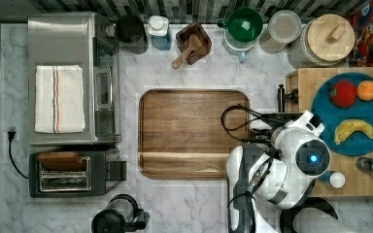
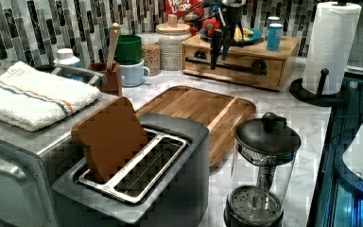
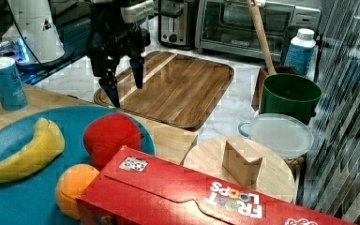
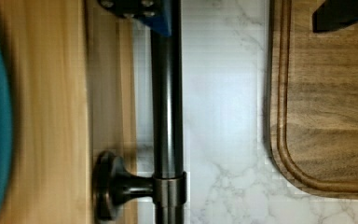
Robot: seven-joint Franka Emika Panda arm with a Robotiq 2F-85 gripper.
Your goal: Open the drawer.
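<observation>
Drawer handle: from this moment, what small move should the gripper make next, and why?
Probably lower a little more, then close on the handle. In the left view the open gripper hangs in front of the drawer, fingers straddling the bar. The wrist view shows one finger on the drawer side and the other over the tray, not yet gripping.

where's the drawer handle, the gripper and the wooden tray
drawer handle (image 4: 167,107), wrist view, middle of the black bar
gripper (image 3: 124,85), right view, gap between its open fingertips
wooden tray (image 1: 194,131), top view, centre of its bare surface
</observation>
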